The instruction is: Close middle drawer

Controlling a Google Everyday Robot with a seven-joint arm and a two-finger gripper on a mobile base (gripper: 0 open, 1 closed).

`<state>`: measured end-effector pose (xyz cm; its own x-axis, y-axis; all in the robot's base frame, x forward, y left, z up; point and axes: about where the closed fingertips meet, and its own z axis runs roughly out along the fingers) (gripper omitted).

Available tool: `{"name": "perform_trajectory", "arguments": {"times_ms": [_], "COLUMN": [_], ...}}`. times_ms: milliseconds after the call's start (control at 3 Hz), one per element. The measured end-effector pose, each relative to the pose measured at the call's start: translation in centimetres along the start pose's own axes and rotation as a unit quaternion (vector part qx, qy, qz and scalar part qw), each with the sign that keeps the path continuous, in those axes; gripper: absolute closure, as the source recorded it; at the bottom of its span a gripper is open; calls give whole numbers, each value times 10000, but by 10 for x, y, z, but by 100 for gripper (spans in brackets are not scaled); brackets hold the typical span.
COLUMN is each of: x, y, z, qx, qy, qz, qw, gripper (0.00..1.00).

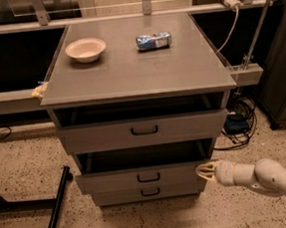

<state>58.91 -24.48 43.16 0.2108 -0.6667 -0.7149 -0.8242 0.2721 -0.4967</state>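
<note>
Grey metal cabinet (130,82) mid-frame on speckled floor (17,167). Far left: black stand leg (56,208) slanting across floor. On cabinet top, L to R: pale bowl (85,49), then blue-silver can (153,40) lying on its side, well apart. Below top: upper drawer (142,131) pulled out, dark gap above its front. Under that, middle drawer (143,177) partly out too, small dark handle at centre, front just fwd of lowest drawer front (145,192). At rt end of middle drawer front: gripper (206,171), yellowish tip at or against panel; claw state: shut. Behind it, white arm (268,177) roughly horizontal, low, extending from lower-rt corner, wrist level w/ middle drawer. Rt of cabinet: cables (237,128) on floor.
</note>
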Motion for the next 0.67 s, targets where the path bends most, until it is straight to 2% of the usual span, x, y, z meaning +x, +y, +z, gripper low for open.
{"name": "perform_trajectory", "arguments": {"times_ms": [667], "x": [11], "y": [-44], "z": [24], "qx": [-139], "qy": [233], "qz": [70], "qw": [9996], "gripper": [100]}}
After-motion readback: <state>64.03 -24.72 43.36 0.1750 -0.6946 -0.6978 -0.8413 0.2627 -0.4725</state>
